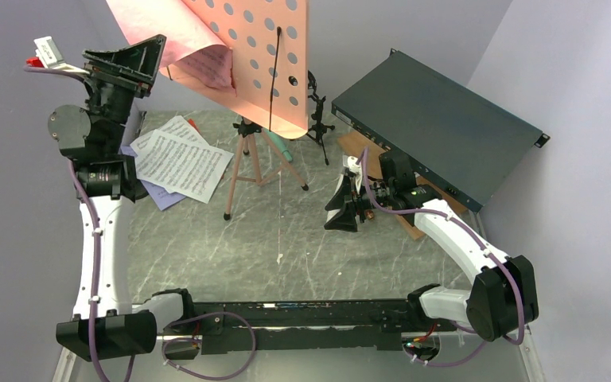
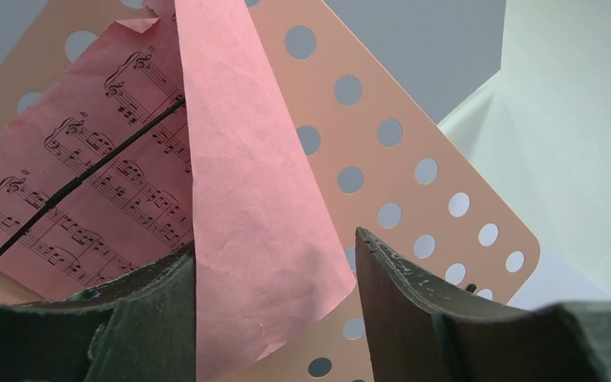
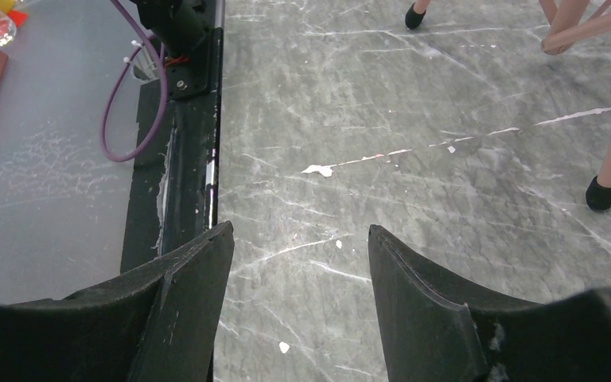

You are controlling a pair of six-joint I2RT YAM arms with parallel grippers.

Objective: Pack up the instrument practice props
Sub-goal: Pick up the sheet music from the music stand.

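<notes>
- The salmon-red paper sheet-music page [image 2: 254,199] hangs with its curled, creased edge between the fingers [image 2: 159,310] of the left gripper [image 2: 277,243]. Its printed part lies beyond the finger on the left of the wrist view, crossed by a thin black wire clip [image 2: 87,175].
- Past both fingertips, behind the page, the tilted pink perforated desk of the music tripod [image 2: 414,159] is seen.
- The left jaws are held part-way apart around the page. No pinch on the thin paper is shown, so nothing is judged to be held.
- The step in hand is judged to be taking this page off the stand. Next, the jaws would have to be shut on the loose edge and the page drawn from under the clip without tearing.
- The right gripper [image 3: 298,235] is part-open and empty above the grey marbled tabletop [image 3: 366,119]. A black-capped tripod foot [image 3: 602,193] lies beyond its right-hand finger.
</notes>
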